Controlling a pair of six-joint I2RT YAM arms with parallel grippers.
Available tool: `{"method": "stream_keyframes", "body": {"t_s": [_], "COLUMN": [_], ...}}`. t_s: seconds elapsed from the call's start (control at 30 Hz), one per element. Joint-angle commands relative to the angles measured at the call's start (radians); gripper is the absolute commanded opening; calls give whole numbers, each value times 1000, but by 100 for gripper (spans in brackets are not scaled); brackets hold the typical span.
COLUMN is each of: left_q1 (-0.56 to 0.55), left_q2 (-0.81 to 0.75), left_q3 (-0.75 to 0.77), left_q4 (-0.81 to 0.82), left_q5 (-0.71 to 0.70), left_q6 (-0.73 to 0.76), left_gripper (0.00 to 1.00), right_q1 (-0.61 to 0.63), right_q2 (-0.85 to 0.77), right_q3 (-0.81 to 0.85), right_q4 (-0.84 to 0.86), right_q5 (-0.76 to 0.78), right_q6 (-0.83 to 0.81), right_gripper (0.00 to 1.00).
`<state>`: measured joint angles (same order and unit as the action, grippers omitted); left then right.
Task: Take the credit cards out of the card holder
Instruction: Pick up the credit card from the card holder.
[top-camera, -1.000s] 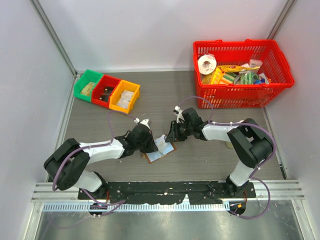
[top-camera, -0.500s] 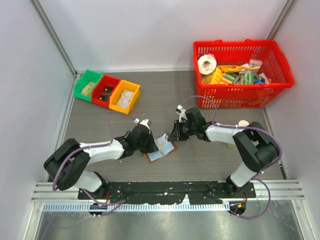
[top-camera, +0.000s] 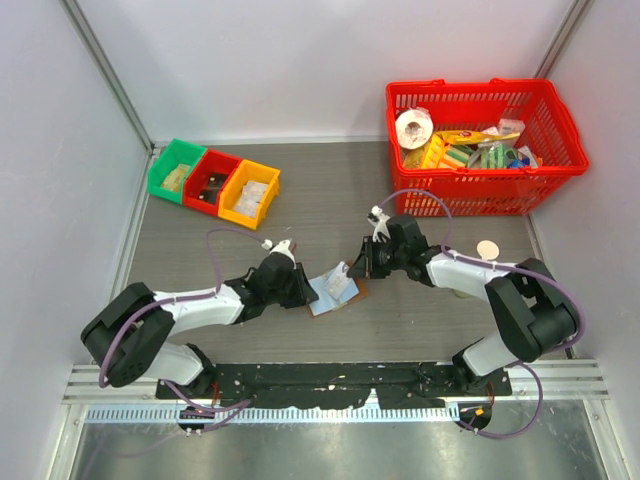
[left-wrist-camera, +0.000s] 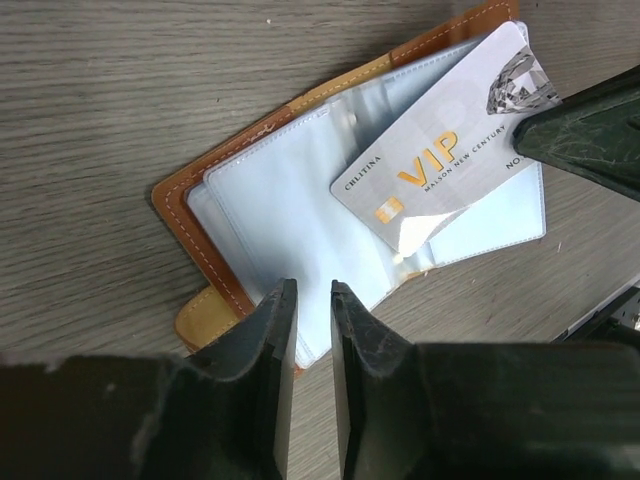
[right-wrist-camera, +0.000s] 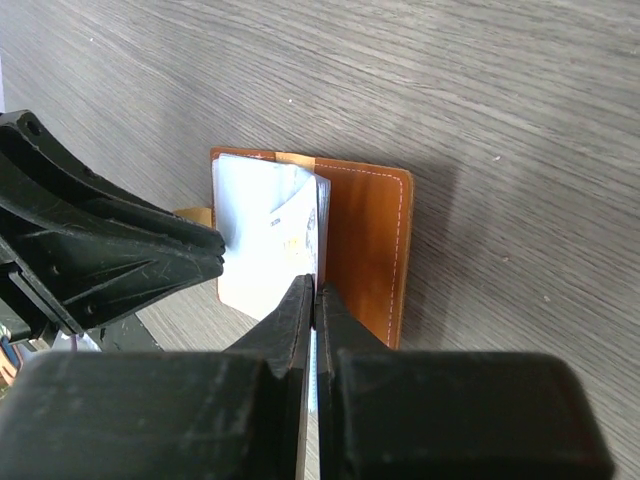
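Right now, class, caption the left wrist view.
Right fingers pinch a pale VIP card partly out of the open brown leather holder.

The card holder (left-wrist-camera: 285, 205) lay on the table (top-camera: 300, 205) between the left gripper (top-camera: 304, 292) and right gripper (top-camera: 352, 272), a credit card (left-wrist-camera: 440, 165) jutting from it.

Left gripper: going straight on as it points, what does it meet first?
The card holder: its pale blue sleeves lie right before the left gripper, perhaps touching it; depth is unclear.
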<state>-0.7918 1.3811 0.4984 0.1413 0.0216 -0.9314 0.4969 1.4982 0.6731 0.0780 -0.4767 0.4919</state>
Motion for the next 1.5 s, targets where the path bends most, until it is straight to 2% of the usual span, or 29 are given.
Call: {"method": "stream_keyframes", "body": {"t_s": [0.0,0.17,0.37,0.63,0.73,1.03,1.17,1.27,1.37,1.47], "left_q1": [3,2,2,2,2,2,3,3,3,3], "left_q2": [42,61,32,29,18,-100,-158,-218,-280,-339], "left_q3": [-15,-18,-8,-9,-12,-6,11,19,11,-18], "left_q4": [-9,-34,-107,-121,-123,-95,-80,-42,53,179], "left_q5": [-31,-40,-78,-86,-92,-130,-150,-161,-160,-146], "left_q6": [-1,-17,3,5,2,-23,-21,-23,-36,-56], "left_gripper": [20,8,1,0,0,3,11,25,45,66], "right_q1": [-11,-17,-46,-66,-77,-93,-96,-95,-95,-90], "right_q2": [-6,10,7,22,-6,-259,-372,-459,-530,-611], "right_q3": [-15,-49,-76,-92,-99,-106,-116,-148,-210,-309], "right_q4": [20,43,46,59,59,29,45,109,221,414], "right_q5": [44,72,87,73,72,88,119,131,153,196], "right_q6": [-23,-13,-19,-22,-10,66,131,189,319,472], "right_gripper": [2,7,11,12,2,1,1,1,1,1]}}
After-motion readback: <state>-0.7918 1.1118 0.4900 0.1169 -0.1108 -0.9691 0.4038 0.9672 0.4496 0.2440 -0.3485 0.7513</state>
